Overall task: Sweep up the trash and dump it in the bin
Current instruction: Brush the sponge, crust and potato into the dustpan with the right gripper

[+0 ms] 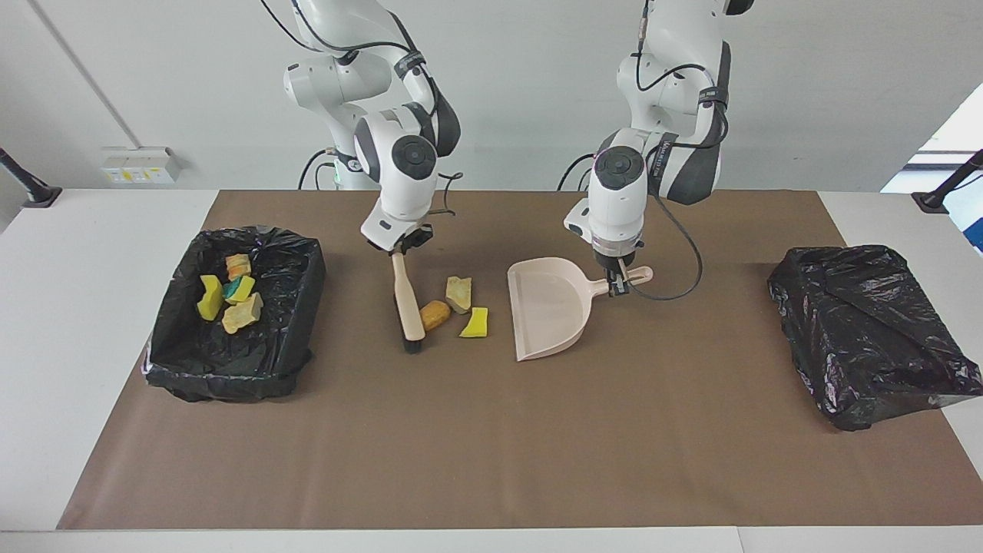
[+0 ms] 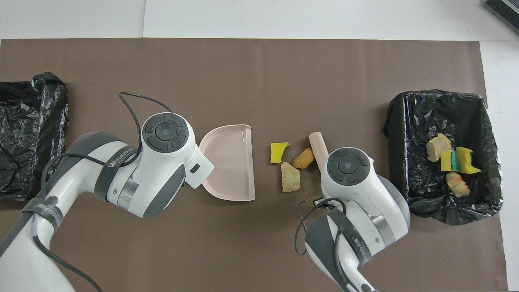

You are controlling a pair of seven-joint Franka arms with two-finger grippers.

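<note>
My right gripper (image 1: 401, 244) is shut on the top of a beige brush (image 1: 407, 307), whose dark bristles touch the mat. Its head end shows as the brush (image 2: 318, 145) in the overhead view. Against the brush lies an orange-brown trash piece (image 1: 435, 314) (image 2: 303, 158), with a tan piece (image 1: 458, 294) (image 2: 290, 182) and a yellow piece (image 1: 475, 322) (image 2: 278, 151) beside it, toward the dustpan. The beige dustpan (image 1: 549, 307) (image 2: 231, 162) rests on the mat, its mouth facing the trash. My left gripper (image 1: 619, 280) is shut on its handle. From overhead both wrists hide the grippers.
The black-lined bin (image 1: 299, 269) (image 2: 399, 121) at the right arm's end of the table holds several scraps. A crumpled black bag (image 1: 868, 330) (image 2: 28, 134) lies at the left arm's end. A brown mat (image 1: 491, 445) covers the table.
</note>
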